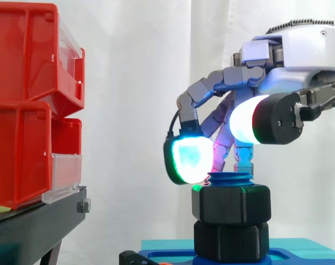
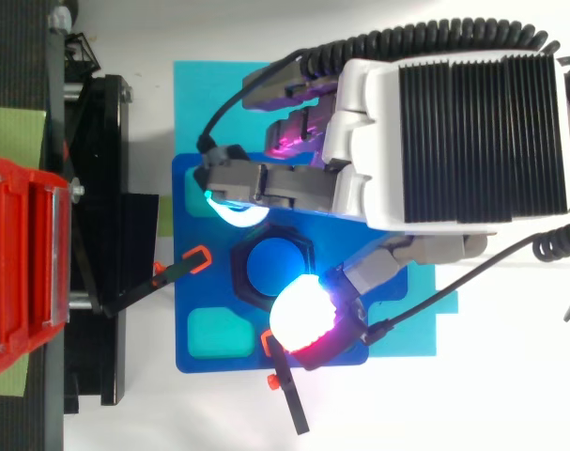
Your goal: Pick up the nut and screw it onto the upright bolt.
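A black hex nut (image 1: pixel 231 204) sits on the upright blue bolt (image 1: pixel 231 179), whose threaded top pokes out above it. A second black hex piece (image 1: pixel 231 240) lies under it on the blue base plate (image 2: pixel 198 282). From above, the nut (image 2: pixel 239 271) rings the bolt's blue end (image 2: pixel 271 267). My hand (image 1: pixel 299 55) hovers over the bolt, coming in from the right. One cyan-glowing fingertip (image 1: pixel 187 159) hangs just above the nut's left top edge. The white-glowing thumb pad (image 1: pixel 245 119) is higher, clear of the nut. The fingers are spread to either side and hold nothing.
Red bins (image 1: pixel 24 105) are stacked on a black stand (image 1: pixel 40 221) at the left. The base plate lies on a cyan mat (image 2: pixel 209 94). Two black clamps with orange tips (image 2: pixel 196 259) (image 2: pixel 273 376) reach onto the plate's left and front edges.
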